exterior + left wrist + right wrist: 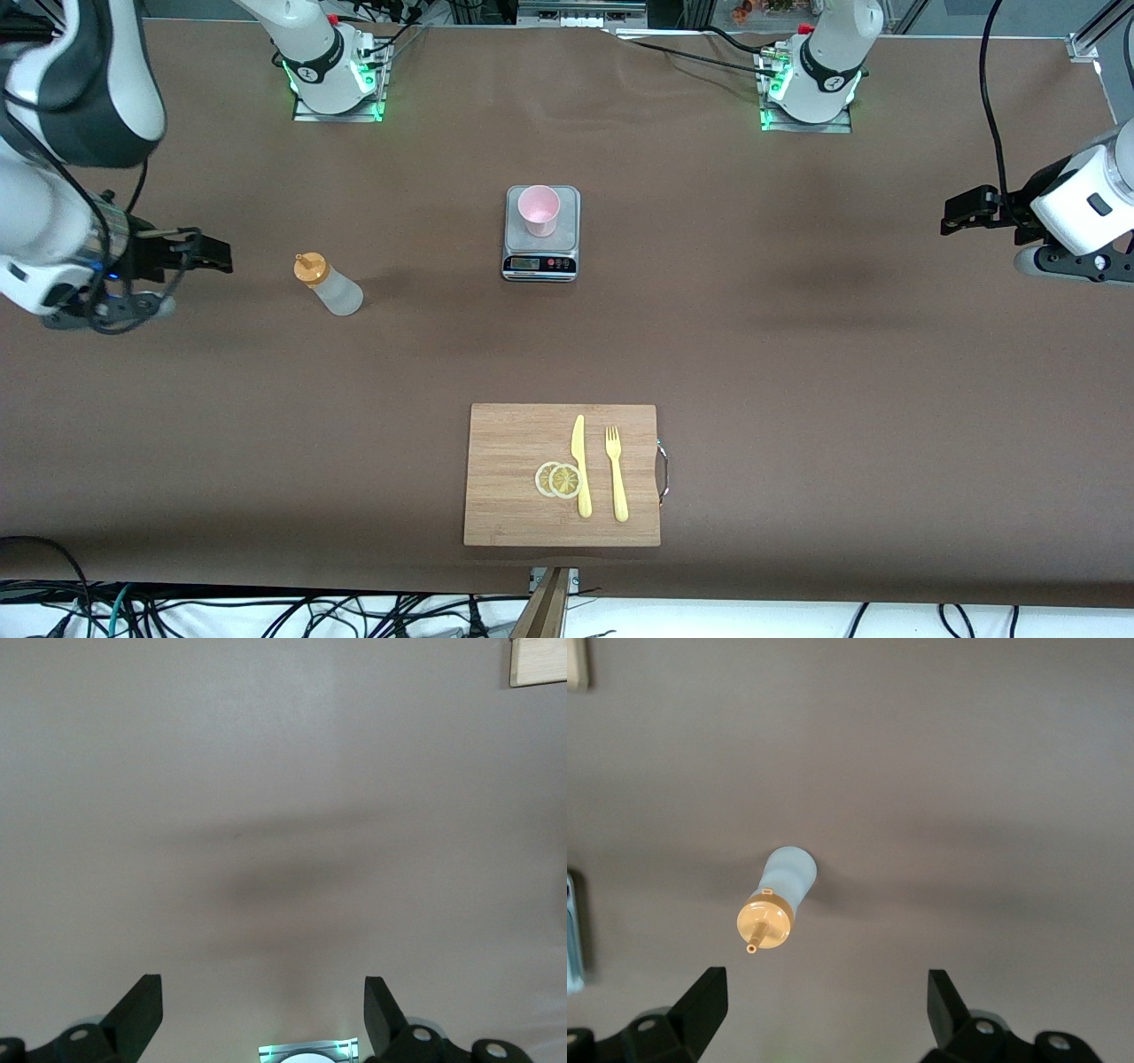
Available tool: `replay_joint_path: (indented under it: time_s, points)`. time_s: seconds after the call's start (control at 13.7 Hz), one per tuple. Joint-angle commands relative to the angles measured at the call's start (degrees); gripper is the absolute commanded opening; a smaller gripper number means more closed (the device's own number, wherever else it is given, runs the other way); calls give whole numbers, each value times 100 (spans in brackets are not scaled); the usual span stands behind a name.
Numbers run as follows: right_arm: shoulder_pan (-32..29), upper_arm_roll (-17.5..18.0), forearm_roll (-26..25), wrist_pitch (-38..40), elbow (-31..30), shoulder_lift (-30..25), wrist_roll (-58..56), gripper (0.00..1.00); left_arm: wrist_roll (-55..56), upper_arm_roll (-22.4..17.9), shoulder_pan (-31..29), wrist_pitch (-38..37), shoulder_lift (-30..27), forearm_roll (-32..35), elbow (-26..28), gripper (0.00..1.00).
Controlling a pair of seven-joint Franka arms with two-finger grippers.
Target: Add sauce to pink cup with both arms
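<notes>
The pink cup (539,210) stands upright on a small kitchen scale (541,252) in the middle of the table. The sauce bottle (329,283), whitish with an orange nozzle cap, stands toward the right arm's end of the table, a little nearer to the front camera than the scale. My right gripper (215,254) hangs open over the table beside the bottle, apart from it. In the right wrist view the sauce bottle (780,895) lies ahead of the open right gripper (827,988). My left gripper (957,215) waits open over the left arm's end, with only bare table between the left gripper's (263,992) fingers.
A wooden cutting board (505,496) lies near the table's front edge, with a yellow knife (580,465), a yellow fork (616,472) and two lemon slices (558,479) on it. A corner of the cutting board (539,660) shows in the left wrist view.
</notes>
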State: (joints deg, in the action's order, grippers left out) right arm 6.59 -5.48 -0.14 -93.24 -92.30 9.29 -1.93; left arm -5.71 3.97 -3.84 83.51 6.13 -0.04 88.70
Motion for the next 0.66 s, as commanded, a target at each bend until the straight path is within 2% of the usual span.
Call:
replay_joint_path:
  time_s: [0.0,0.15,0.58]
  points:
    - [-333,30,-30,217,-139,-576,343,100,-53,-2,33,-115,37,56,-142,100]
    - [-456,-14,-38,314,-61,-832,360,100,-44,-28,146,-124,11,65,-133,100]
    - [-474,-146,-12,289,-69,-868,431,100,-44,-28,173,-124,2,65,-133,100]
